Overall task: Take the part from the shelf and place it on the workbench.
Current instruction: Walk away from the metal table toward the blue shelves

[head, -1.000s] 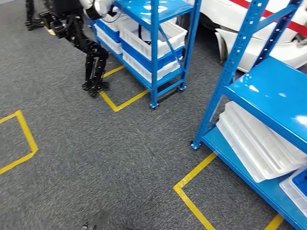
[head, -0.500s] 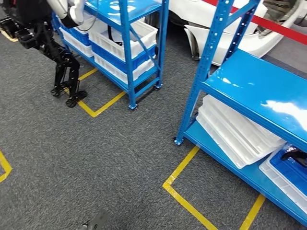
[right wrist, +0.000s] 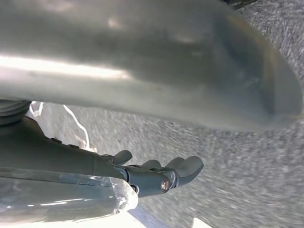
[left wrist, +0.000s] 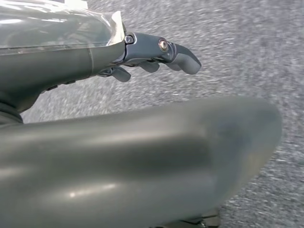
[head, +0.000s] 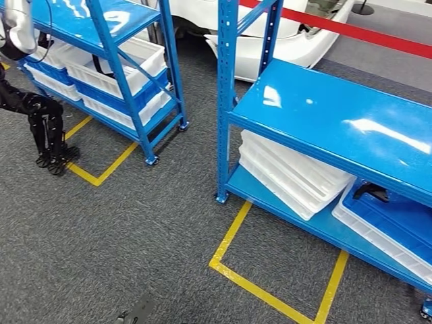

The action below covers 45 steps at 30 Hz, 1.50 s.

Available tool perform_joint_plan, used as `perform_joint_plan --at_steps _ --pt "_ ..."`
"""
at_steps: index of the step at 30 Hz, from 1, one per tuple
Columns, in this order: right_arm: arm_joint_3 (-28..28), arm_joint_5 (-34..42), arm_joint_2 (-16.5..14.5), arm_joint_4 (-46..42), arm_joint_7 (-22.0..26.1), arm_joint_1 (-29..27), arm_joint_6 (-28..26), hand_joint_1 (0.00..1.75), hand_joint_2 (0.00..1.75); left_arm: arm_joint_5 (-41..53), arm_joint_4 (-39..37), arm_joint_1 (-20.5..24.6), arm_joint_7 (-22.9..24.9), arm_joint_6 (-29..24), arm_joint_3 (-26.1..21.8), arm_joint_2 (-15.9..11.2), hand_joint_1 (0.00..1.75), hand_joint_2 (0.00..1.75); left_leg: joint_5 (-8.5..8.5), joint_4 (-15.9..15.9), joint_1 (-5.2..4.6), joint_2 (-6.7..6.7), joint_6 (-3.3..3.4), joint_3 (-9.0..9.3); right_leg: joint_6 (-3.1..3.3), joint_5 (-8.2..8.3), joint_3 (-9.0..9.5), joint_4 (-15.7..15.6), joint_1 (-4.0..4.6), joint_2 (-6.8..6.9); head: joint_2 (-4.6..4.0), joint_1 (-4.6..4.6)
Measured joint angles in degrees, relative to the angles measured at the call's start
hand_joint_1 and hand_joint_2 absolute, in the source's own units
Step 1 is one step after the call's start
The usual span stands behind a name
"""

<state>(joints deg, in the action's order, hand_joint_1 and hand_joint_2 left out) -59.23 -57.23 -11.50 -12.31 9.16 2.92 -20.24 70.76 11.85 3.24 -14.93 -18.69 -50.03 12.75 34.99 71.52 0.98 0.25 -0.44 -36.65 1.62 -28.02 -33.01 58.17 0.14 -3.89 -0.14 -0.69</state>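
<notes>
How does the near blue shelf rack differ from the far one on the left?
The near blue metal shelf rack has a bare glossy middle shelf; the far blue rack on the left has a bare glossy middle shelf too. The near rack's bottom shelf holds flat white trays leaning at a tilt; the far rack's holds upright bins. Both stand on grey carpet by yellow floor tape.

You are in a workshop or warehouse floor: grey carpet [head: 127, 229] marked with yellow tape lines [head: 264, 287]. Blue steel shelving racks [head: 326, 121] hold white plastic trays [head: 290, 172] and blue-and-white bins [head: 117, 64]. A white car body [head: 275, 40] sits behind a red barrier strip [head: 356, 30].
</notes>
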Motion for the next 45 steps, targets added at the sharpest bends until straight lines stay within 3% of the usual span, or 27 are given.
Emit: perform_joint_plan --at_steps 2,4,5,6,7,9,10,12,13,14,15,17,18,20,22,24,25,27,28,29,30,32,33,35,38,42,45 --pt "0.0 0.1 0.0 0.0 0.0 0.0 0.1 0.00 0.00 0.2 0.0 0.0 0.0 0.0 0.0 0.0 0.00 0.00 -4.65 -7.6 0.13 -2.54 0.66 2.49 -0.28 -0.27 0.30 0.1 0.06 -1.68 0.01 0.04" --pt "0.0 0.1 -0.1 0.0 0.0 0.0 0.2 0.00 0.00 0.5 0.0 0.0 0.1 0.0 0.1 0.0 0.00 0.00 -6.08 -12.0 0.21 -4.94 0.89 4.08 -0.85 -0.41 0.12 0.2 -0.07 -3.08 0.01 0.09" --pt "0.0 0.1 -0.1 0.0 0.1 0.0 0.3 0.00 0.00 0.6 0.0 0.0 0.1 0.0 0.1 -0.1 0.00 0.00 -5.85 -12.4 0.15 -5.07 0.93 4.34 -1.25 -0.40 -0.04 0.2 -0.18 -3.72 0.01 0.10" --pt "0.0 0.1 -0.1 0.0 0.1 -0.2 0.3 0.00 0.00 0.7 0.0 0.1 0.1 0.0 0.1 0.0 0.00 0.00 -5.77 -12.7 0.14 -4.63 0.99 4.52 -1.63 -0.36 -0.15 0.1 -0.33 -4.31 0.00 0.09" --pt "0.0 0.0 -0.1 0.0 0.1 -0.3 0.3 0.00 0.00 0.7 0.0 0.2 0.1 -0.1 0.2 0.0 0.00 0.00 -5.83 -12.9 0.19 -4.07 1.22 4.67 -2.01 -0.52 -0.23 0.2 -0.32 -3.81 0.01 0.09" --pt "0.0 -0.1 -0.1 0.0 0.1 -0.3 0.4 0.00 0.00 0.7 0.0 0.3 0.0 -0.1 0.2 0.1 0.00 0.00 -5.87 -13.3 0.46 -2.69 1.73 5.07 -2.66 -2.19 -1.46 2.8 -0.20 -0.71 0.01 0.33" --pt "0.0 -0.3 -0.1 0.0 0.1 -0.2 0.4 0.00 0.00 0.6 0.0 0.3 0.0 -0.1 0.2 0.1 0.00 0.00 -5.76 -13.4 0.47 -1.83 1.92 5.28 -2.99 -3.76 -2.98 5.8 -0.25 1.32 0.01 0.44" --pt "0.0 -0.9 -0.1 0.0 0.2 0.2 0.4 0.00 0.00 0.1 0.0 0.1 -0.1 -0.1 0.2 0.1 0.00 0.00 -5.37 -13.4 0.46 0.01 2.09 5.58 -3.66 -6.68 -6.99 13.3 -0.63 3.00 0.01 0.57" --pt "0.0 -1.3 -0.1 0.0 0.2 0.2 0.4 0.00 0.00 -0.3 0.0 0.0 -0.1 -0.1 0.1 0.1 0.00 0.00 -5.15 -13.4 0.47 0.85 2.05 5.75 -3.94 -7.02 -8.32 15.6 -0.86 3.27 0.01 0.56" --pt "0.0 -1.6 -0.1 0.0 0.2 0.2 0.4 0.00 0.00 -0.6 0.0 0.0 -0.2 -0.1 0.1 0.0 0.00 0.00 -4.92 -13.4 0.49 1.56 1.95 5.99 -4.15 -6.17 -8.49 15.7 -1.04 3.50 0.01 0.56" --pt "0.0 -1.8 -0.1 0.0 0.2 0.2 0.4 0.00 0.00 -0.9 0.0 0.1 -0.2 0.0 0.0 0.0 0.00 0.00 -4.64 -13.4 0.53 2.16 1.79 6.32 -4.25 -4.35 -7.41 13.3 -1.16 3.83 0.01 0.56" --pt "0.0 -2.0 -0.1 0.0 0.1 0.4 0.4 0.00 0.00 -1.2 0.0 0.1 -0.2 0.1 -0.1 0.0 0.00 0.00 -3.98 -13.4 0.50 3.30 1.22 7.18 -4.10 -0.57 -3.49 5.5 -0.93 5.91 0.01 0.60" --pt "0.1 -2.0 -0.1 0.1 0.1 0.5 0.4 0.00 0.00 -1.2 0.0 0.2 -0.1 0.1 -0.2 0.0 0.00 0.00 -3.66 -13.4 0.39 3.79 0.87 7.51 -3.72 0.32 -2.09 2.6 -0.66 6.99 0.01 0.60" --pt "0.1 -2.1 -0.1 0.1 -0.3 0.8 0.4 0.00 0.00 -1.2 0.0 0.2 -0.2 0.1 -0.2 0.0 0.00 0.00 -3.23 -13.6 0.09 4.76 0.25 7.98 -2.84 0.11 -1.37 0.9 -0.05 7.99 0.01 0.54" --pt "0.1 -2.2 -0.1 0.1 -0.8 0.8 0.4 0.00 0.00 -1.2 0.0 0.4 -0.2 0.0 -0.2 -0.1 0.00 0.00 -2.85 -13.8 0.12 5.23 -0.33 8.53 -2.03 0.06 -1.37 0.7 -0.10 6.98 0.01 0.48" --pt "0.1 -2.5 -0.1 0.1 -1.5 0.8 0.5 0.00 0.00 -1.2 0.0 0.5 -0.3 0.0 -0.3 -0.1 0.00 0.00 -1.25 -11.9 0.30 3.48 -0.71 7.98 -1.20 0.09 -0.99 0.2 -0.37 6.15 0.00 0.39" --pt "0.2 -2.6 -0.2 0.1 -1.8 0.9 0.5 0.00 0.00 -1.2 0.0 0.5 -0.3 0.0 -0.3 -0.2 0.00 0.00 0.32 -9.0 0.36 2.16 -0.77 6.64 -0.83 0.08 -0.82 0.1 -0.50 5.75 0.01 0.30" --pt "0.3 -2.9 -0.3 0.1 -2.5 1.0 0.8 0.00 0.00 -1.1 0.0 0.2 -0.2 0.0 -0.3 -0.2 0.00 0.87 3.51 -1.1 0.28 0.72 -0.77 2.40 -0.33 -0.13 -0.63 0.1 -0.41 4.80 0.01 0.17" --pt "0.3 -2.9 -0.3 0.1 -3.0 1.0 1.0 0.00 0.00 -1.1 0.0 0.1 -0.2 0.0 -0.3 -0.3 0.00 1.31 4.06 1.8 0.22 0.52 -0.75 0.58 -0.22 -0.26 -0.45 0.1 -0.35 4.28 0.01 0.15" --pt "0.3 -3.0 -0.3 0.2 -3.6 1.0 1.3 0.00 0.00 -1.1 0.0 0.0 -0.1 0.0 -0.3 -0.3 0.00 1.75 3.31 2.7 0.17 0.44 -0.65 -0.37 -0.18 -0.42 -0.20 0.1 -0.30 3.79 0.01 0.14" --pt "0.3 -3.0 -0.3 0.2 -4.4 0.9 1.5 0.00 0.00 -1.0 0.0 -0.1 -0.1 0.0 -0.3 -0.3 0.00 1.75 1.36 1.1 0.15 0.41 -0.48 -0.22 -0.22 -0.62 0.15 0.1 -0.27 3.34 0.01 0.13" --pt "0.3 -3.2 -0.4 0.2 -5.9 0.9 1.9 0.00 0.00 -0.6 0.0 0.0 -0.1 0.1 -0.3 -0.4 0.00 1.75 -3.53 -6.0 0.09 0.28 0.02 2.16 -0.51 -1.12 0.98 0.1 -0.20 2.71 0.01 0.16" --pt "0.3 -3.3 -0.4 0.3 -6.5 0.9 2.1 0.00 0.00 -0.4 0.0 0.0 -0.1 0.1 -0.3 -0.4 0.00 1.75 -4.98 -9.3 0.04 0.19 0.22 3.43 -0.75 -1.37 1.25 0.2 -0.10 2.47 0.01 0.17" --pt "0.3 -3.6 -0.5 0.3 -7.3 1.0 2.4 0.00 0.00 -0.3 0.0 0.2 -0.2 0.2 -0.3 -0.4 0.00 1.75 -5.57 -12.2 -0.01 0.00 0.35 4.62 -0.99 -1.70 1.39 0.4 0.11 2.28 0.01 0.25" --pt "0.4 -4.0 -0.5 0.3 -8.0 0.9 2.7 0.00 0.00 0.0 0.0 0.2 -0.6 0.4 -0.3 -0.4 0.00 1.75 -5.54 -12.6 -0.13 -0.13 0.37 4.72 -0.82 -1.73 1.46 0.2 0.12 2.30 0.01 0.26" --pt "0.7 -4.8 -0.5 0.3 -8.7 0.9 3.1 0.00 1.75 0.6 0.0 0.3 -1.3 0.7 -0.2 -0.4 0.00 1.75 -5.37 -12.6 -0.25 -0.17 0.66 4.74 -0.95 -1.67 1.70 -0.2 0.06 2.35 0.01 0.26" --pt "0.9 -4.9 -0.5 0.3 -9.0 0.9 3.6 0.00 1.75 0.7 0.0 0.3 -1.5 0.9 -0.2 -0.4 0.00 1.75 -5.28 -12.6 -0.37 -0.17 0.80 4.74 -1.27 -1.70 1.71 -0.3 -0.05 2.40 0.01 0.25"
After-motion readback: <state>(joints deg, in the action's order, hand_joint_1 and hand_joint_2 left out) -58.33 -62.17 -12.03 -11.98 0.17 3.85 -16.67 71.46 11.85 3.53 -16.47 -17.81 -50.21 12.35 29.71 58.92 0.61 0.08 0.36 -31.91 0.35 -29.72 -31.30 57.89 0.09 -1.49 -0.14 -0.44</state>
